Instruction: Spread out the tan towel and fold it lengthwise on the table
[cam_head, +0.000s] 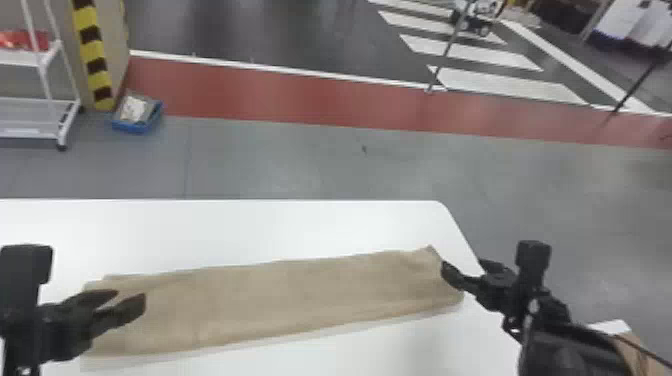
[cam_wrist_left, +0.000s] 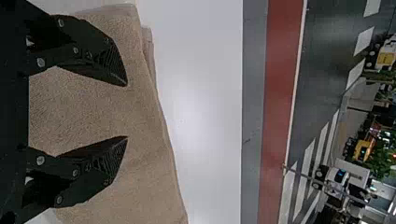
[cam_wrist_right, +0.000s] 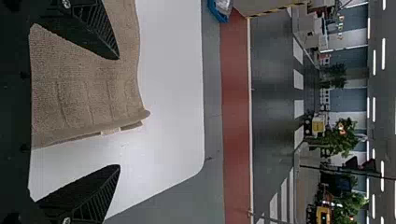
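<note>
The tan towel (cam_head: 280, 295) lies on the white table as a long folded strip, running from left to right. My left gripper (cam_head: 131, 297) is over its left end; in the left wrist view, the left gripper (cam_wrist_left: 127, 111) stands open above the towel (cam_wrist_left: 144, 172), nothing between its fingers. At the towel's right end is my right gripper (cam_head: 465, 270). The right wrist view has the right gripper (cam_wrist_right: 119, 112) wide open, one finger over the towel (cam_wrist_right: 88, 88) and the other past its end edge, where folded layers show.
The white table (cam_head: 225, 225) has its far right corner just beyond the right gripper. On the floor behind stand a blue bin (cam_head: 136, 115) and a white wheeled rack (cam_head: 45, 102). Something brown on a white surface (cam_head: 612, 326) sits at the lower right, behind the right arm.
</note>
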